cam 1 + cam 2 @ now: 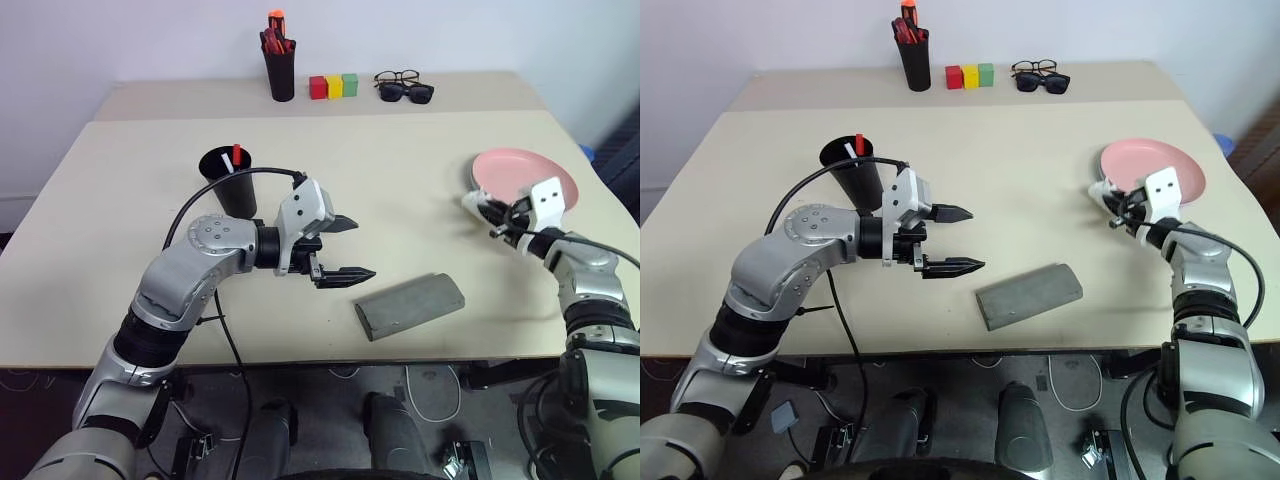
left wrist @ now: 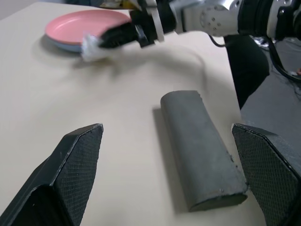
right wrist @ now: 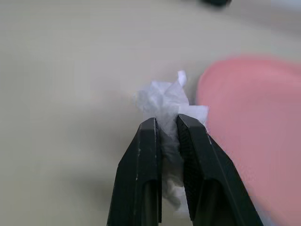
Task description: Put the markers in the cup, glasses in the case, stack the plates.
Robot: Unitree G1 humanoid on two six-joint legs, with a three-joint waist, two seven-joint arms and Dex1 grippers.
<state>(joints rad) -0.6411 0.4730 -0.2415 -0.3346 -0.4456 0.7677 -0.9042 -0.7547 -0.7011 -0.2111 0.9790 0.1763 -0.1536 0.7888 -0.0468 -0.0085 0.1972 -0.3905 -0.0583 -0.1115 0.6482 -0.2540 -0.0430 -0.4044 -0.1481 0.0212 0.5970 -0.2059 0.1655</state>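
My right gripper point(image 3: 165, 121) is shut on a crumpled white tissue point(image 3: 162, 99), held just above the table at the near left edge of the pink plate point(image 1: 525, 170). The pink plate lies on the light blue plate point(image 2: 61, 44), of which a rim shows. My left gripper point(image 1: 363, 248) hangs open over the middle of the table, pointing at the closed grey case point(image 1: 410, 305), with nothing between its fingers. Behind it stands the black cup point(image 1: 232, 180) with a red marker point(image 1: 237, 155) sticking out. The glasses point(image 1: 397, 76) lie at the table's far edge.
Black sunglasses point(image 1: 405, 93) lie right in front of the glasses. Red, yellow and green blocks point(image 1: 333, 86) and a slim black pen cup point(image 1: 281, 70) with red-orange pens stand at the back. A black cable loops from my left arm past the cup.
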